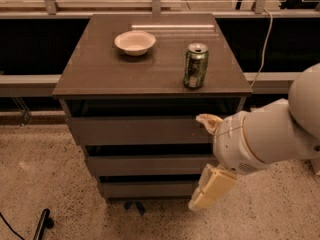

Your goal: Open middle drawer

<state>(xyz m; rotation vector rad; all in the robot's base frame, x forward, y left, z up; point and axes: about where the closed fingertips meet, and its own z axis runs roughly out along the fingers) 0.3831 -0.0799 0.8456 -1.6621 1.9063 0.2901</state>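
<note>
Reaching in from the right, we are holding our gripper (pixel 196 162) in front of the right end of the cabinet, with the fingers spread wide. The upper finger (pixel 209 122) is lying over the right end of the top drawer (pixel 135 130), and the lower finger (pixel 213 188) is hanging down beside the lowest drawer (pixel 147 189). We cannot tell whether either finger is touching a drawer front. The middle drawer (pixel 150 165) is sitting between those two, its plain grey-brown front facing us, and its right end is falling within the span between our fingers. Nothing of its inside is showing, and only a dark strip is separating it from the drawer above. Our white arm (pixel 270 139) is stretching out to the right edge of the view. On the dark tabletop (pixel 100 79) a white bowl (pixel 135 42) is standing toward the back left, and a green drink can (pixel 195 66) is standing upright near the front right, well apart from the bowl. A pale cable (pixel 265 39) is trailing down behind the cabinet on the right. The cabinet is resting on a speckled floor (pixel 50 184).
</note>
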